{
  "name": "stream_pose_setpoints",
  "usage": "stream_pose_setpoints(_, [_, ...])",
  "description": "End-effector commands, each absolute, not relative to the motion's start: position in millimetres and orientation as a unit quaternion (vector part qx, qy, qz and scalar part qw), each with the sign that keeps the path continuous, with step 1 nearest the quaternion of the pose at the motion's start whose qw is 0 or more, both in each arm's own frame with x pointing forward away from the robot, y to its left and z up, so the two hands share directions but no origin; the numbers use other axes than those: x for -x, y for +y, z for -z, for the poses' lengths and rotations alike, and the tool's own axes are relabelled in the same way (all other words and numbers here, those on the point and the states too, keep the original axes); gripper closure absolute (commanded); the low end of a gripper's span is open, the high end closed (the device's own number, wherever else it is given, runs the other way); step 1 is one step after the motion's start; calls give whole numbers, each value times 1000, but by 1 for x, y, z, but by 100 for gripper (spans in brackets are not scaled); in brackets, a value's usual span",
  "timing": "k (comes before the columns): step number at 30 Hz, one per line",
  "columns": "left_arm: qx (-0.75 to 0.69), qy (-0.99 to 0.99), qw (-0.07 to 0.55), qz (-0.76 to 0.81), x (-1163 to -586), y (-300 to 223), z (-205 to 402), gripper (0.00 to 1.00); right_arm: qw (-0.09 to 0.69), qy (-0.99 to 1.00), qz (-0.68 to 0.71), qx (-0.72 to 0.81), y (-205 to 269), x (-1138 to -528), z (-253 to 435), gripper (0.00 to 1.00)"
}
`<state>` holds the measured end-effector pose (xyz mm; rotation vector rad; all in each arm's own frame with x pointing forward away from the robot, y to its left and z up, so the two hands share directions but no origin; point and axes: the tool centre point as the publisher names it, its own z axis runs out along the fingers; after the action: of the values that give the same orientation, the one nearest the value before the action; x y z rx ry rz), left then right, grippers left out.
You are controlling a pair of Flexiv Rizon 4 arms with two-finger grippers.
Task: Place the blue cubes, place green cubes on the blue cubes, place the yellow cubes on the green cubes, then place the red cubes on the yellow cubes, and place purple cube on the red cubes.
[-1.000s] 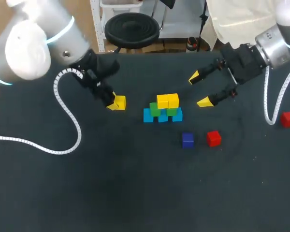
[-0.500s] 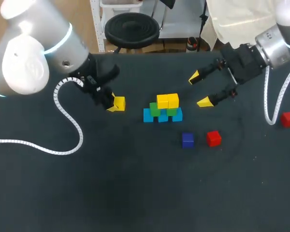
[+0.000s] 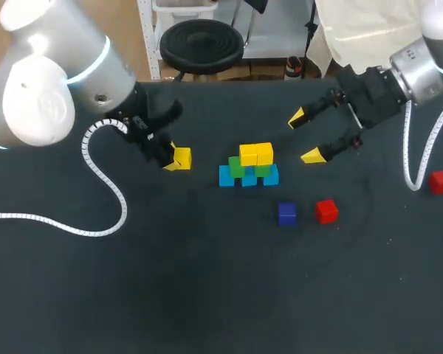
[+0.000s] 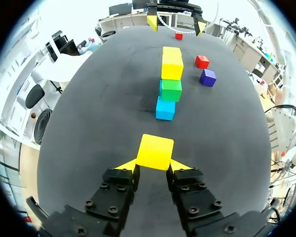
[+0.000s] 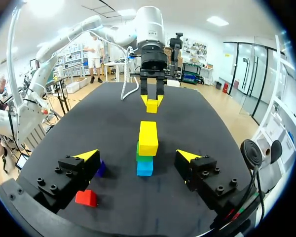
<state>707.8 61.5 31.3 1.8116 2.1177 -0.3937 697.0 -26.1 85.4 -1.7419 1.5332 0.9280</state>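
My left gripper [image 3: 173, 158] is shut on a yellow cube [image 3: 182, 157], left of the stack; the cube [image 4: 155, 151] sits between its yellow tips [image 4: 153, 166]. The stack has blue cubes [image 3: 249, 177] at the bottom, green cubes [image 3: 245, 167] on them and yellow cubes [image 3: 256, 153] on top. From the left wrist it [image 4: 170, 74] stands straight ahead of the gripper. My right gripper [image 3: 305, 137] hangs open just right of the stack, its fingers [image 5: 89, 155] wide apart, with the stack [image 5: 148, 143] ahead of it. A purple cube [image 3: 286, 213] and a red cube [image 3: 325, 211] lie in front of the stack.
A second red cube [image 3: 440, 181] lies near the table's right edge. The left arm's white cable [image 3: 103, 199] trails over the table's left part. The front half of the black table [image 3: 207, 295] holds nothing else.
The left arm's upper part has shifted slightly toward the front; its gripper and the yellow cube stay almost where they were. The right arm has not moved.
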Motion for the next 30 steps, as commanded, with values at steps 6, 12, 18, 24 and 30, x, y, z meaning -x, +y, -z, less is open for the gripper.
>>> stream_pose_setpoints(6, [-634,740,160,154,-692,55,-39,100,316,582,-352,661,-26,-697,-85,0])
stream_pose_setpoints(12, [-583,793,159,74,-677,45,-42,100,316,582,-352,661,-26,-697,-85,0])
stream_pose_setpoints(18, [-558,809,177,56,-669,38,-46,100,316,582,-352,661,-26,-697,-85,0])
stream_pose_setpoints(24, [-566,802,181,64,-667,29,-52,100,316,582,-352,661,-26,-697,-85,0])
stream_pose_setpoints(30, [-581,791,165,95,-674,24,-54,100,316,582,-352,661,-26,-697,-85,0])
